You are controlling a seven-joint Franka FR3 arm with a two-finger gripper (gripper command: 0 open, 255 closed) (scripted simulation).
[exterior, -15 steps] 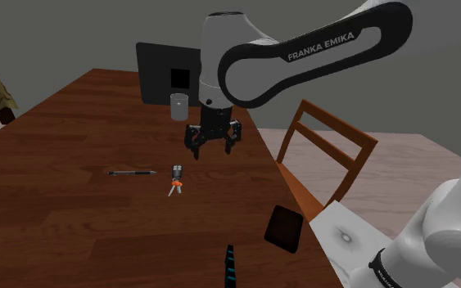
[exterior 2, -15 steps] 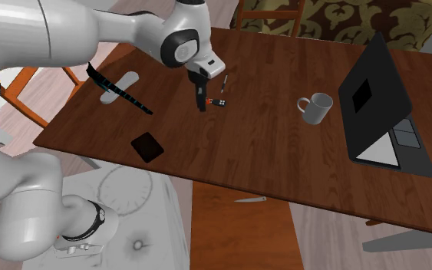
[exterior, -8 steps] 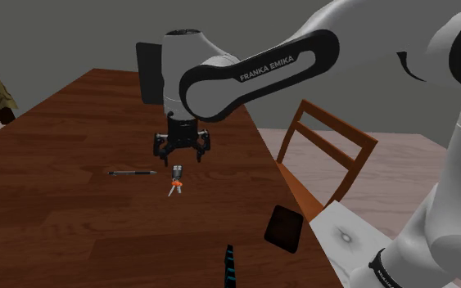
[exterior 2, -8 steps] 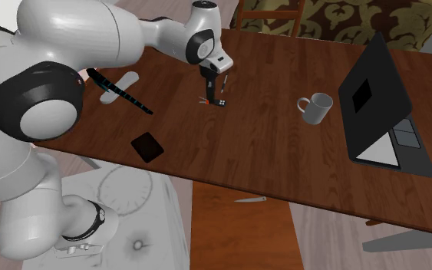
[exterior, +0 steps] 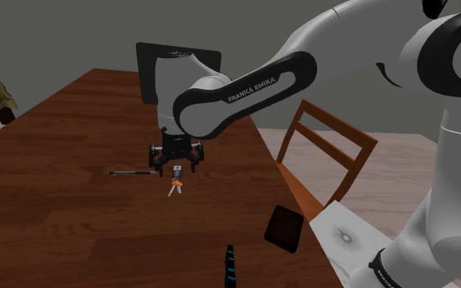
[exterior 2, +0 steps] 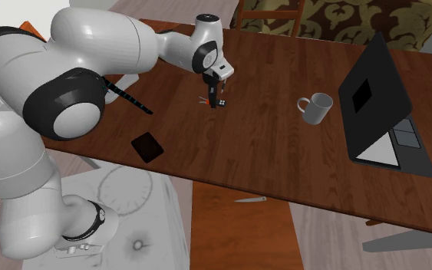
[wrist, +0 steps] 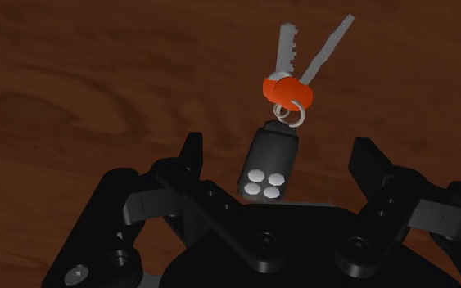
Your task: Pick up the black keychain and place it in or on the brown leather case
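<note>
The keychain point(exterior: 174, 181) lies flat on the dark wooden table point(exterior: 65, 188): a black fob with a silver ring and two grey keys with orange heads. My gripper point(exterior: 174, 164) hangs low right over it, open, with one finger on each side of the fob. The wrist view has the fob point(wrist: 269, 162) between the spread fingers point(wrist: 191, 155), untouched, and the keys point(wrist: 290, 49) pointing away from the hand. From the second exterior view the gripper point(exterior 2: 215, 98) stands upright over the keychain point(exterior 2: 219, 102). The case point(exterior: 284, 228), flat, dark and square, lies at the table's near edge point(exterior 2: 147, 146).
A thin pen point(exterior: 133, 173) lies just beside the gripper. An open laptop point(exterior 2: 375, 92) and a grey mug point(exterior 2: 316, 107) stand further along the table. A black strip with teal marks point(exterior: 230, 266) is near the case. A wooden chair point(exterior: 323, 155) stands at the table's side.
The gripper has swung to the shoulder view's left and come down, from above bare table to straddling the fob. Its fingers stay open. The keychain has not moved.
</note>
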